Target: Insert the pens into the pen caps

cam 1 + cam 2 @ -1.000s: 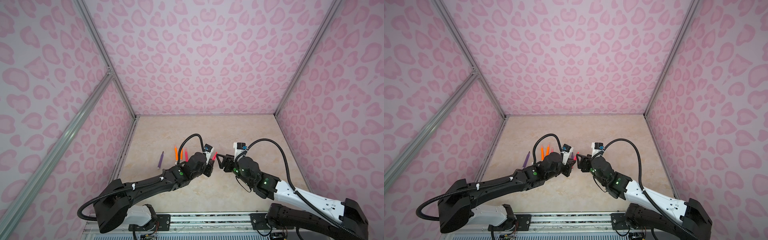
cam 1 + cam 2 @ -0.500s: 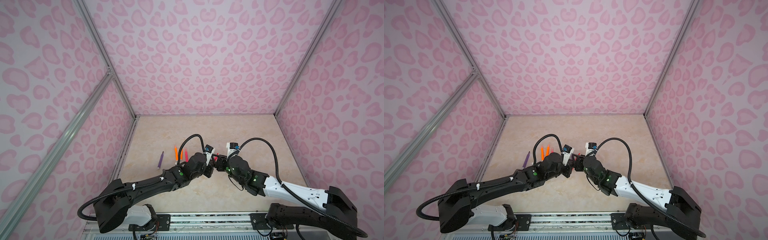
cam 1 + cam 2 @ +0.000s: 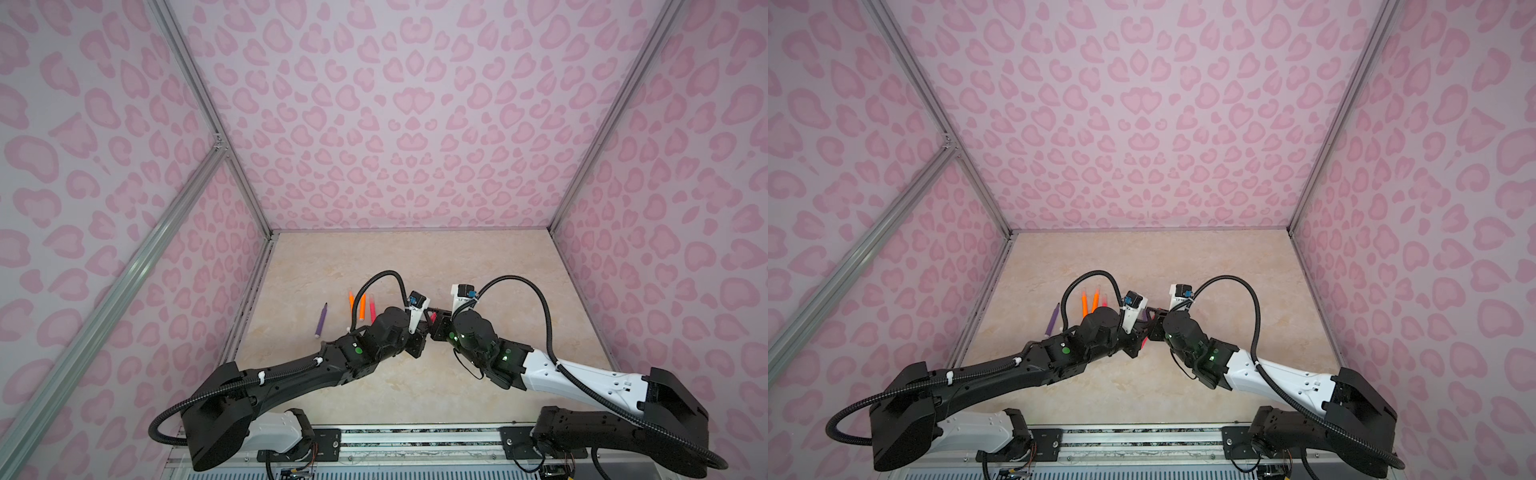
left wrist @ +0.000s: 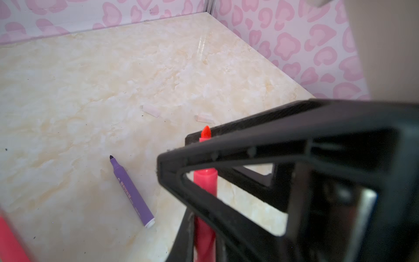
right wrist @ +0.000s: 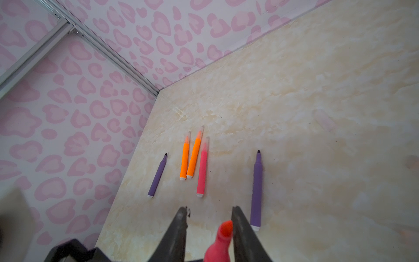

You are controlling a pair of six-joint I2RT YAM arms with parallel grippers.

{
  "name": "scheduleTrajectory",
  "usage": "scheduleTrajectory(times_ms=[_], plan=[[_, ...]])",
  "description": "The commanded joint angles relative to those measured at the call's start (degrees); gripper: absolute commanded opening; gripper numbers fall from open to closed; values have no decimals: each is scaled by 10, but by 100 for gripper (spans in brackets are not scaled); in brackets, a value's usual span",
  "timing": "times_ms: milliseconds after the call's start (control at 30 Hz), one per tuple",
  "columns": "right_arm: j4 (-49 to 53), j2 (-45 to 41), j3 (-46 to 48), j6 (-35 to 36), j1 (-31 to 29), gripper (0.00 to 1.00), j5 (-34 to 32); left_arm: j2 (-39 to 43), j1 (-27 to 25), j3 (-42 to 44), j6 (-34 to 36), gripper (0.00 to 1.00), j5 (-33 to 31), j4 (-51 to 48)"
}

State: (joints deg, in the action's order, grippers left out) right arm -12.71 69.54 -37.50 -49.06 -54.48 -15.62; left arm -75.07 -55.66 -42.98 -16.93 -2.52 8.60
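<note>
1. Left wrist view: we see the left fingers [image 4: 226,157] clenched on the held pink-red pen [image 4: 205,181]; its bare red tip pokes out past them; its barrel runs back between them.
2. In the right wrist view the right fingers [image 5: 179,233] stand parted on either side of that same tip; a gap shows between one finger and the pen; we cannot tell whether the other finger touches it.
3. In both top views the two arms meet above the desk [image 3: 478,270], near its middle; the two sets of fingers sit almost nose to nose, with a speck of red between them.
4. Left of that meeting point, two orange pens [image 5: 184,158] [image 5: 194,156] lie close side by side on the desk; the capped pink-red pen [image 5: 202,172] lies just beside them; each of the three wears a clear cap over its tip.
5. The outer purple pen [image 5: 157,175] lies nearer the left wall, apart from that group; the inner purple pen [image 5: 257,188] lies on the desk, well below the right fingers; both purple tips are bare and dark.
6. Two loose caps [image 4: 150,110] [image 4: 204,118] lie on the desk beyond the held pen, near each other but not touching.
</note>
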Motion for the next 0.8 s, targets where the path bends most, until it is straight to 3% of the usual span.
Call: scheduleTrajectory(times_ms=[0,300,467,767], plan=[[-15,3,-1,-6,0,31,-4,3,0,-3,5,3,6,34],[-20,-2,4,-11,-2,4,-4,3,0,-2,5,7,14,37],[-24,-5,5,-14,-6,2,-2,-3,0,-5,3,19,12,35],[-32,5,-1,-15,-19,0,-4,4,0,-1,3,26,7,36]])
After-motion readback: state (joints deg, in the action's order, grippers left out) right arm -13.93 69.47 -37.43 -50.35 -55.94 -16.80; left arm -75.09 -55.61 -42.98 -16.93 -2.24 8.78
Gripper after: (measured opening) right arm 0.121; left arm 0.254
